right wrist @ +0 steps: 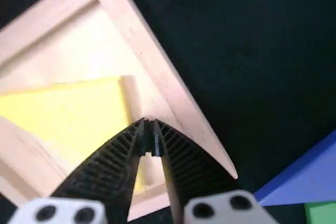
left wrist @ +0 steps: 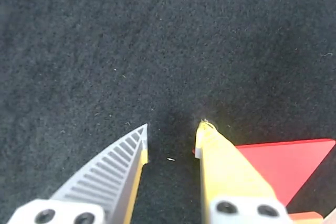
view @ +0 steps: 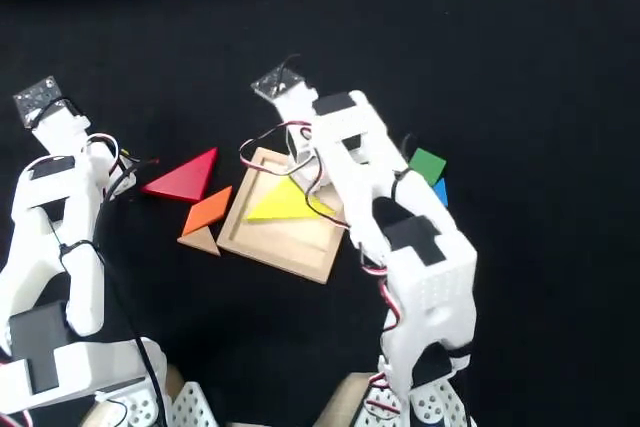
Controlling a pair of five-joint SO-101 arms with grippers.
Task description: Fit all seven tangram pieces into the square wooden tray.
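Square wooden tray [view: 290, 262], table centre: yellow triangular piece [view: 283, 205] inside; right claw [right wrist: 148, 129], tips closed and empty, apparently seating it. Left claw [left wrist: 173, 135], parted, empty, beside red triangular piece [view: 185, 179] left of tray: likely next pickup.

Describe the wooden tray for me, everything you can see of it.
The wooden tray is square, of pale wood, with a raised rim around a shallow recessed floor. It lies flat on the black table, turned askew to the table's edges. A yellow triangle lies inside it. The right end effector, shut, hangs over its inside near one rim; whether it touches cannot be told.
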